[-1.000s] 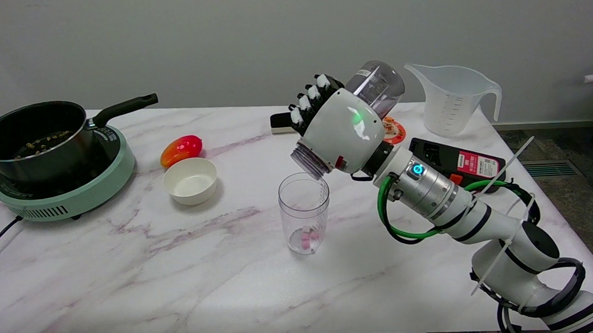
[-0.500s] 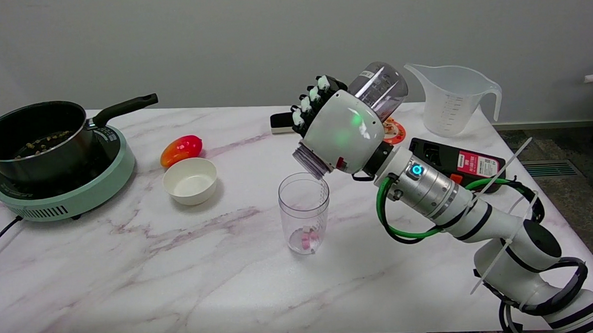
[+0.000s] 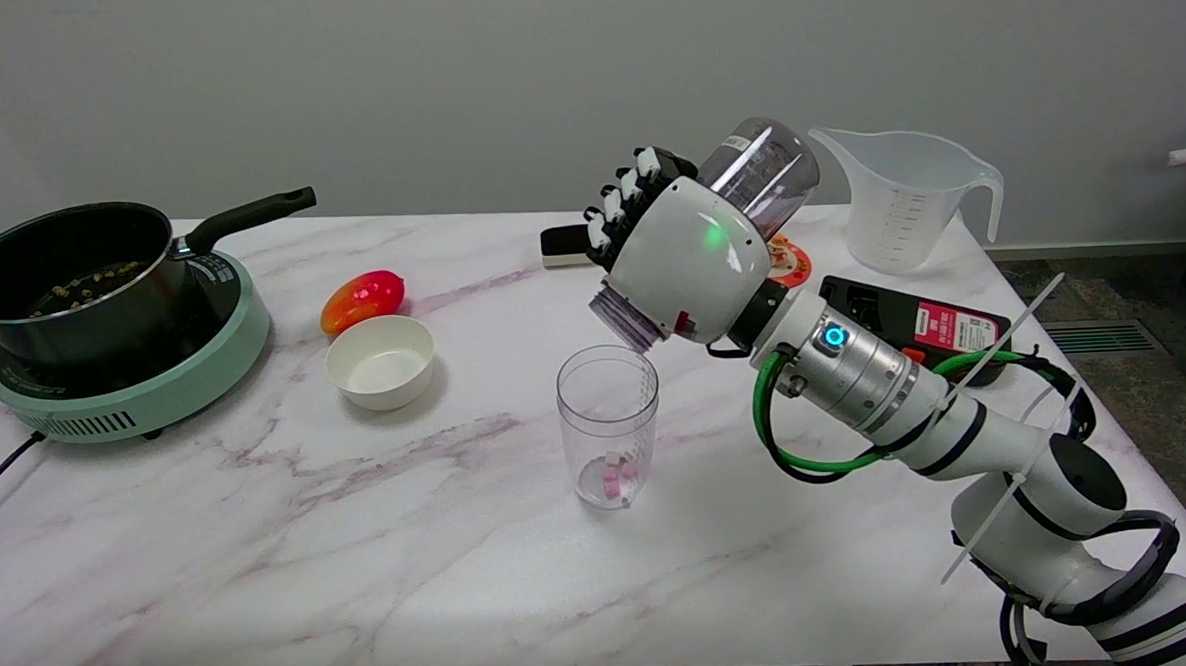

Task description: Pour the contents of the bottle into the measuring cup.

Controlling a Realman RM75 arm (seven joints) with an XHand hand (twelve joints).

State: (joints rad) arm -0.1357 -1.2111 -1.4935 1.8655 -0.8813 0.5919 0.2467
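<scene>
The fingers (image 3: 631, 186) wrap round the far side of the bottle (image 3: 758, 171), their tips showing past the white back of the right hand (image 3: 685, 259); the hand grips the bottle firmly round its middle, with nothing slack in the hold as far as this view shows; the bottle lies tilted mouth-down, its clear base up and to the right, its threaded neck just above the right rim of the cup (image 3: 608, 425).

Against a second ago the change is small; the hand has drawn a little to the right at much the same height, so the neck sits closer over the rim's right edge than over the opening; the base is about as high as before too; the tilt looks much the same. The pink and white pieces (image 3: 612, 477) at the bottom of the cup look unchanged in number and place, and nothing can be seen falling; the bottle's body looks clear where it shows, though the hand hides its middle, where pieces may still lie.

My judgement: the pour is still under way, and the hand is keeping the bottle at the cup; tipping the bottle further to let more pieces fall would be the natural next step.

Further out stand a large jug (image 3: 902, 199), a white bowl (image 3: 380, 360), a red-orange fruit (image 3: 362, 299) and a pan (image 3: 60, 271) on a green hob (image 3: 175, 386).
</scene>
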